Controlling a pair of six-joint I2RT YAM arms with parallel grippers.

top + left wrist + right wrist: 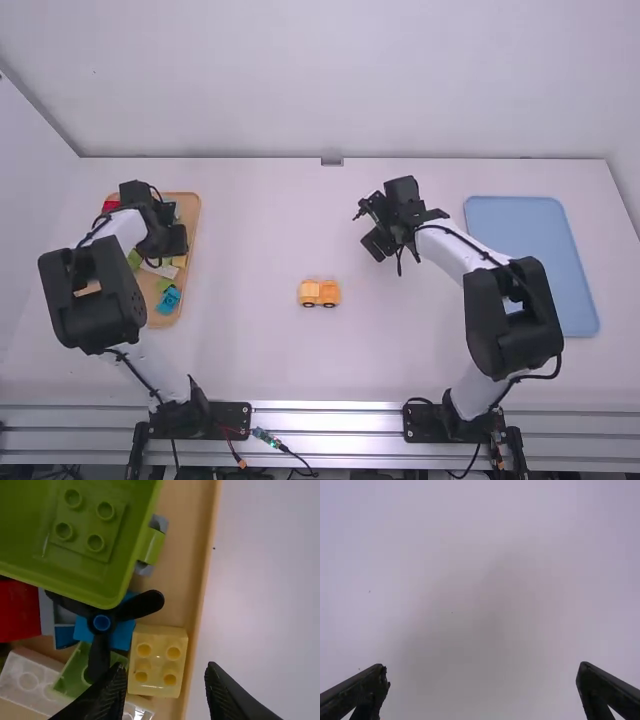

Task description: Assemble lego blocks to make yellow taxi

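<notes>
In the high view my left gripper [172, 240] is over the wooden tray at the left; in its wrist view the left gripper [166, 667] is open, close to a pale yellow block [159, 661] with studs that lies by the tray's edge. My right gripper [366, 228] is over the table right of the middle; its wrist view has the right gripper [482, 671] wide open above bare table. An orange-yellow car-shaped piece with dark wheels [320, 293] stands at the table's middle, touched by neither gripper.
The wooden tray [192, 210] also holds a green bin-like piece [85, 540], a black propeller [137, 606], a red block [19, 611], a white block [25, 680] and blue pieces [168, 300]. A blue tray [535, 240] lies at the right.
</notes>
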